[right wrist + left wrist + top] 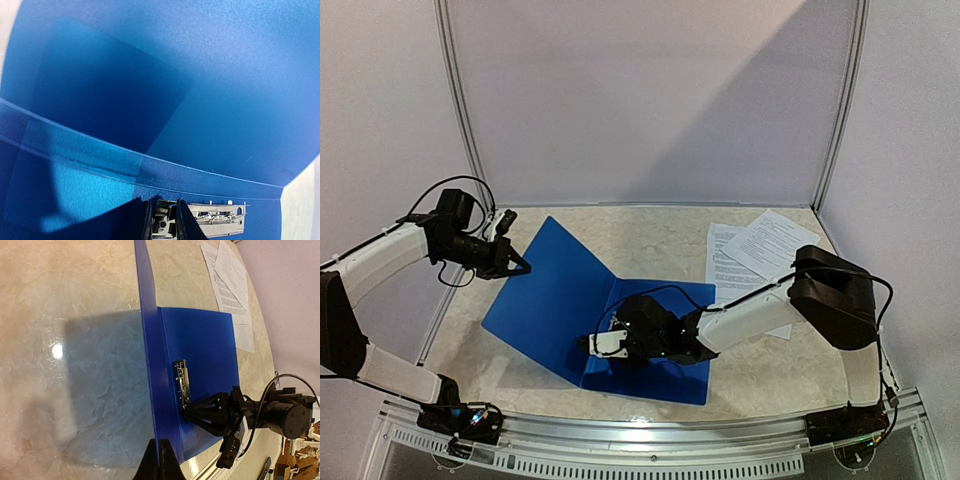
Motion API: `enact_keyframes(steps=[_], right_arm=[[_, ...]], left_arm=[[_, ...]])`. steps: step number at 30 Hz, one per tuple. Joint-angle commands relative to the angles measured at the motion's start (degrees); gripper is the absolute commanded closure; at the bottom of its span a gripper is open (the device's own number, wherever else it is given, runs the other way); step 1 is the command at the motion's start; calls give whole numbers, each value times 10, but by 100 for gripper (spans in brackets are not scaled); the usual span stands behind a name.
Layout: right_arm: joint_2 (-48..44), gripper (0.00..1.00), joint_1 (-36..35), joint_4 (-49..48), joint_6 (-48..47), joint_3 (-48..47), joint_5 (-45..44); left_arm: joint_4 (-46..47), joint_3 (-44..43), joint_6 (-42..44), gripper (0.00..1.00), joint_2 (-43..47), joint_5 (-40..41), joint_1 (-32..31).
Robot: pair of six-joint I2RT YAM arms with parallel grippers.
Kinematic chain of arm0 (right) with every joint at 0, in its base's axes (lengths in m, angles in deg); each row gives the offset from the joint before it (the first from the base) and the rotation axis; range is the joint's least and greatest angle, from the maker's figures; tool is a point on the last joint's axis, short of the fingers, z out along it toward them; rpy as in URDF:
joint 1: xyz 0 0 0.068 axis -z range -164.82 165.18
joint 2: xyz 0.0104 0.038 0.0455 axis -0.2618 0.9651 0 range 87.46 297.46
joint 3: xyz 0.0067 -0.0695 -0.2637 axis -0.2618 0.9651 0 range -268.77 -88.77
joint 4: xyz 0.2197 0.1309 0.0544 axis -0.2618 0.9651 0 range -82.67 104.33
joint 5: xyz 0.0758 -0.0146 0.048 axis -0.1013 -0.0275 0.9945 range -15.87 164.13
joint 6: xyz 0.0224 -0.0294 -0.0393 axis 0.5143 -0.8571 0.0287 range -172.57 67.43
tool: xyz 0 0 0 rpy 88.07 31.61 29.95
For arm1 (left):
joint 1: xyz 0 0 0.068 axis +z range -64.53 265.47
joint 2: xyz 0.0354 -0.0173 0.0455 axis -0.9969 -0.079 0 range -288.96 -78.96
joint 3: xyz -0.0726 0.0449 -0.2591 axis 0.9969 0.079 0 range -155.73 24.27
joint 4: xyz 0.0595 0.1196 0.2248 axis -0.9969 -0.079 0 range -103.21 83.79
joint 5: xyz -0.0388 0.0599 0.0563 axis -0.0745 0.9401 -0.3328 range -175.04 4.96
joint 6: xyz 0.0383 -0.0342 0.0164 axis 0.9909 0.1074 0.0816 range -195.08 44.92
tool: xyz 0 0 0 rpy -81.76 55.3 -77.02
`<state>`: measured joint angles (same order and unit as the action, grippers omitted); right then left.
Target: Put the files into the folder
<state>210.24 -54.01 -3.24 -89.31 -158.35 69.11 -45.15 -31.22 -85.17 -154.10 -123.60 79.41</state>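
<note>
left gripper [158,452] is clamped on the edge of the folder [560,290] to prop its cover open, right gripper [164,215] has jaws slightly apart around the metal clip [215,220], can't tell if it's squeezing, and the papers [765,245] lie on the table [620,225] just beside it.

My top view sits high behind both arm bases, looking down and forward over the whole table [650,235]. It is far enough back to take in the open folder [560,290], the files [760,245] and the booth walls [640,100].

My left wrist camera looks past the left gripper [159,445], along the folder's raised cover and across the table toward the right arm [285,417], at middle range.

My right wrist camera is very close, filled with blue and the metal clip [215,220].

All three views share the folder; both wrist views share the clip.
</note>
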Motion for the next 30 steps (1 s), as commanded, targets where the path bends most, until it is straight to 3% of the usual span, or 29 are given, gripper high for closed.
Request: enact_keyframes(steps=[1, 6, 17, 30], right_arm=[[53, 85, -8, 232, 50, 69, 127], [34, 88, -3, 221, 58, 70, 105], [-67, 83, 40, 137, 146, 71, 176], [-103, 78, 47, 135, 128, 5, 228]], left_arm=[[7, -6, 13, 98, 0, 7, -6], [6, -4, 13, 98, 3, 6, -6], [12, 2, 8, 98, 8, -1, -6], [18, 4, 2, 97, 17, -10, -7]])
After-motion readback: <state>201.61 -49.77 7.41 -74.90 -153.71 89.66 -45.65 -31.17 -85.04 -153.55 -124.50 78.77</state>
